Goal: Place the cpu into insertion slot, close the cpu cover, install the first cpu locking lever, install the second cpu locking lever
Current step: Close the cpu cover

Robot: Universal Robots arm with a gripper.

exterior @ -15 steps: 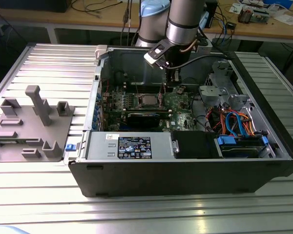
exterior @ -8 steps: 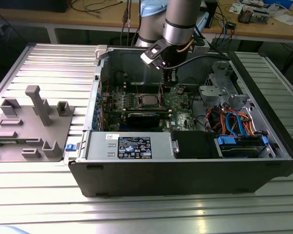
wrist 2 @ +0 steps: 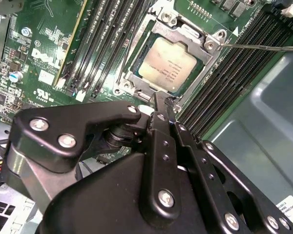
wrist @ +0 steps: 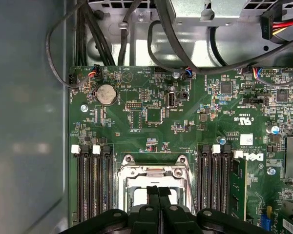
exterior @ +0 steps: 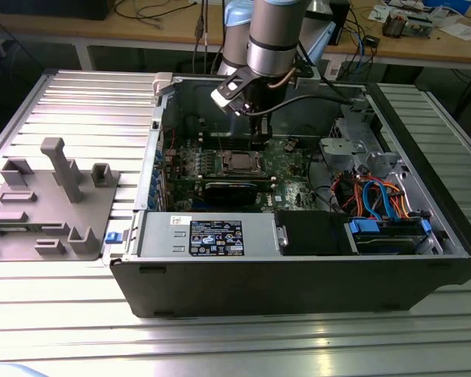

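Note:
The cpu (wrist 2: 166, 66), a silvery square chip, lies in the insertion slot (exterior: 240, 162) on the green board. The cpu cover (wrist 2: 185, 33), a thin metal frame, lies flat around it with the chip showing through its window. One thin locking lever (wrist 2: 259, 47) sticks out sideways from a socket corner, over the memory slots. My gripper (wrist 2: 159, 100) is shut, its black fingers pressed together with nothing between them. Its tip is at the socket frame's edge; whether it touches I cannot tell. In the first wrist view the gripper (wrist: 159, 192) hangs over the socket frame (wrist: 151, 170). In the exterior view the gripper (exterior: 257, 135) stands just behind the socket.
The open computer case (exterior: 298, 275) holds a grey power supply box (exterior: 208, 236), a black card (exterior: 231, 191), and orange and blue cables (exterior: 373, 196). Long black memory slots (wrist 2: 234, 68) flank the socket. A grey fixture plate (exterior: 51, 204) lies at the exterior view's left.

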